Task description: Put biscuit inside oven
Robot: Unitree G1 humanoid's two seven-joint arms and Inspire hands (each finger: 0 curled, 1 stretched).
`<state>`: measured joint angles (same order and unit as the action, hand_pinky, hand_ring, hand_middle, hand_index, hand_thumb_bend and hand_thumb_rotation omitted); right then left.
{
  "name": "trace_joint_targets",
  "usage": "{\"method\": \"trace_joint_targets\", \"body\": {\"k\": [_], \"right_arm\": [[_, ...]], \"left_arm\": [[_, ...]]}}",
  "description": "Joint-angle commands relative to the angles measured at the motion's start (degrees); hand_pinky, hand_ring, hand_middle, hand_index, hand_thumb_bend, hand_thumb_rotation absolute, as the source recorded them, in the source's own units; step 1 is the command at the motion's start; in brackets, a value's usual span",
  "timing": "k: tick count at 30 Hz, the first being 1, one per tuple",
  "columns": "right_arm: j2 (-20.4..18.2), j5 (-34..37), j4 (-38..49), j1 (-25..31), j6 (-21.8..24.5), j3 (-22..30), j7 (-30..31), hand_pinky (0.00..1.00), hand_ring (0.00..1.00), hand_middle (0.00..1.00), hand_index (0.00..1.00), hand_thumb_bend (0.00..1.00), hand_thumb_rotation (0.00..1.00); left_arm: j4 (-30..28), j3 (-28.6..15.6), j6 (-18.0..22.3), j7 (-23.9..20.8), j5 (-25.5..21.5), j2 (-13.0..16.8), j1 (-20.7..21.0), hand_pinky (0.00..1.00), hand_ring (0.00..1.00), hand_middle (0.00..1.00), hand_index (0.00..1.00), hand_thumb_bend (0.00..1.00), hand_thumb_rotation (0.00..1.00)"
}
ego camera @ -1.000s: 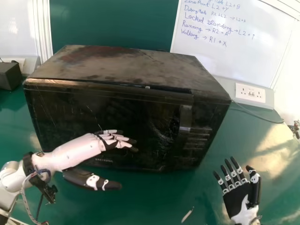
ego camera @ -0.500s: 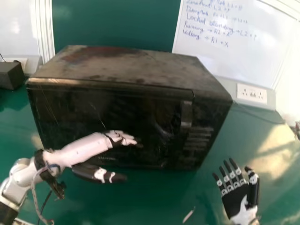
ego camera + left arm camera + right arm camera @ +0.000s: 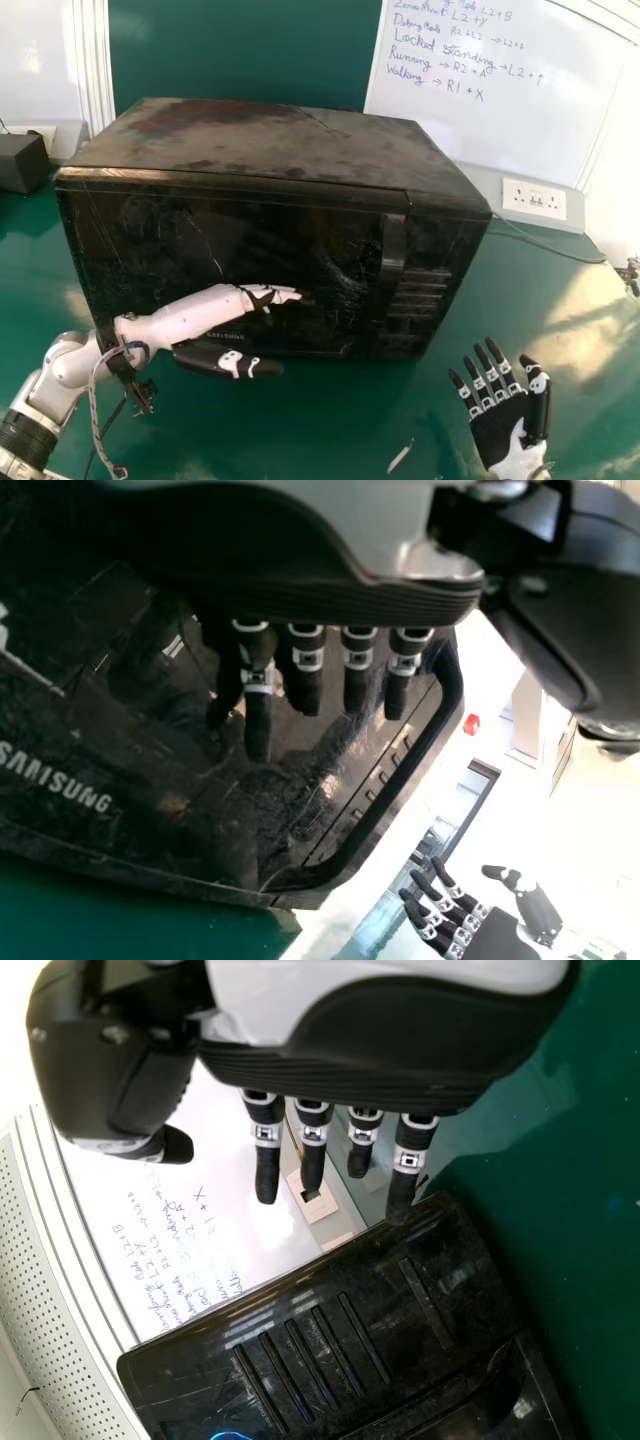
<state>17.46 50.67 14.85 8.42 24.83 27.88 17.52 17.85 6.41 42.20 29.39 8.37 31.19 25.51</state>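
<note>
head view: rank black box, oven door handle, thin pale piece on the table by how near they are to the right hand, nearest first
From the right hand:
1. Thin pale piece, on the table just left of the hand
2. Door handle, toward the right of the oven's front
3. Black box, far left, past the oven

It looks like a robotics lab or test room. A white whiteboard (image 3: 480,110) with blue handwritten command notes, among them "Walking", stands at the upper right of the head view, above a white rectangular socket plate (image 3: 534,198). A boxy black microwave oven (image 3: 230,220) sits mid-frame on a glossy green tabletop (image 3: 320,430).
</note>
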Motion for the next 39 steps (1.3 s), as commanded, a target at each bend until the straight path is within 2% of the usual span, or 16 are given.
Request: {"method": "trace_joint_targets", "body": {"k": [1, 5, 11, 13, 15, 18, 21, 23, 27, 30, 33, 36, 38, 39], "right_arm": [[-0.44, -0.05, 0.08, 0.75, -0.19, 0.18, 0.53, 0.84, 0.95, 0.98, 0.89, 0.52, 0.70], [-0.51, 0.13, 0.26, 1.04, -0.02, 0.39, 0.53, 0.83, 0.92, 0.94, 0.84, 0.50, 0.63], [-0.37, 0.00, 0.67, 1.21, 0.04, 0.18, 0.58, 0.80, 0.87, 0.88, 0.82, 0.47, 0.54], [-0.57, 0.30, 0.70, 0.99, 0.16, 0.17, 0.41, 0.78, 0.86, 0.87, 0.82, 0.49, 0.46], [-0.60, 0.21, 0.73, 0.75, 0.08, 0.10, 0.34, 0.77, 0.86, 0.87, 0.82, 0.48, 0.40], [-0.69, 0.00, 0.80, 0.42, -0.12, -0.01, 0.24, 0.75, 0.85, 0.87, 0.82, 0.49, 0.35], [-0.85, -0.43, 1.04, 0.31, -0.24, -0.20, -0.11, 0.75, 0.84, 0.84, 0.81, 0.50, 0.34], [-1.04, -0.87, 1.36, 0.34, -0.40, -0.40, -0.49, 0.75, 0.83, 0.83, 0.79, 0.50, 0.34], [-1.23, -1.06, 1.33, 0.24, -0.55, -0.54, -0.24, 0.70, 0.78, 0.78, 0.75, 0.49, 0.27], [-1.29, -1.15, 0.84, -0.13, -0.67, -0.47, -0.04, 0.67, 0.77, 0.78, 0.74, 0.46, 0.23], [-1.28, -1.47, 0.82, -0.46, -1.04, -0.48, 0.05, 0.67, 0.78, 0.78, 0.74, 0.43, 0.27], [-1.43, -2.24, 0.87, -0.56, -1.70, -0.56, 0.16, 0.67, 0.77, 0.77, 0.74, 0.42, 0.37], [-1.62, -2.81, 1.00, -0.56, -2.17, -0.71, -0.09, 0.67, 0.77, 0.76, 0.74, 0.42, 0.43], [-1.76, -3.07, 0.88, -0.65, -2.51, -0.77, -0.05, 0.68, 0.76, 0.75, 0.73, 0.46, 0.46]], "left_arm": [[1.50, -0.12, -1.68, -0.26, 0.79, 0.72, -0.53, 1.00, 0.98, 0.99, 0.95, 0.87, 0.80], [-5.80, -1.31, -0.66, 0.19, -1.32, 2.05, -5.02, 1.00, 0.97, 0.98, 0.93, 0.87, 0.79], [-23.36, -5.46, -4.82, 0.93, -5.47, 5.60, -16.91, 1.00, 0.97, 0.97, 0.92, 0.87, 0.80], [-28.36, -7.72, -6.32, 0.78, -6.86, 6.49, -21.46, 1.00, 0.97, 0.98, 0.93, 0.87, 0.79], [-32.96, -10.76, -7.38, 0.53, -7.88, 7.16, -26.53, 1.00, 0.98, 0.98, 0.92, 0.87, 0.79], [-37.17, -16.08, -6.30, 0.28, -10.34, 7.33, -34.13, 1.00, 0.98, 0.99, 0.92, 0.87, 0.79], [-41.30, -21.56, -5.40, -0.23, -12.64, 6.19, -42.03, 1.00, 0.98, 0.99, 0.93, 0.87, 0.78], [-46.21, -26.00, -7.02, -0.30, -13.68, 5.48, -47.80, 0.99, 0.98, 0.99, 0.93, 0.87, 0.78], [-53.01, -32.55, -8.65, -0.82, -19.01, 1.64, -58.06, 1.00, 0.98, 0.99, 0.93, 0.87, 0.79], [-54.78, -36.33, -6.35, -0.83, -21.36, -2.26, -64.33, 0.99, 0.98, 0.99, 0.93, 0.87, 0.78], [-54.46, -38.47, -2.45, -1.45, -23.32, -7.13, -68.79, 0.99, 0.98, 1.00, 0.93, 0.87, 0.78], [-54.76, -38.94, -0.75, -2.59, -24.90, -12.28, -73.13, 0.98, 0.98, 1.00, 0.94, 0.86, 0.78], [-55.36, -38.40, -1.09, -3.92, -26.06, -15.94, -76.12, 0.97, 0.98, 0.99, 0.93, 0.87, 0.77], [-55.95, -37.29, -2.18, -4.70, -27.75, -17.78, -77.95, 0.97, 0.97, 0.99, 0.93, 0.87, 0.77]]}}
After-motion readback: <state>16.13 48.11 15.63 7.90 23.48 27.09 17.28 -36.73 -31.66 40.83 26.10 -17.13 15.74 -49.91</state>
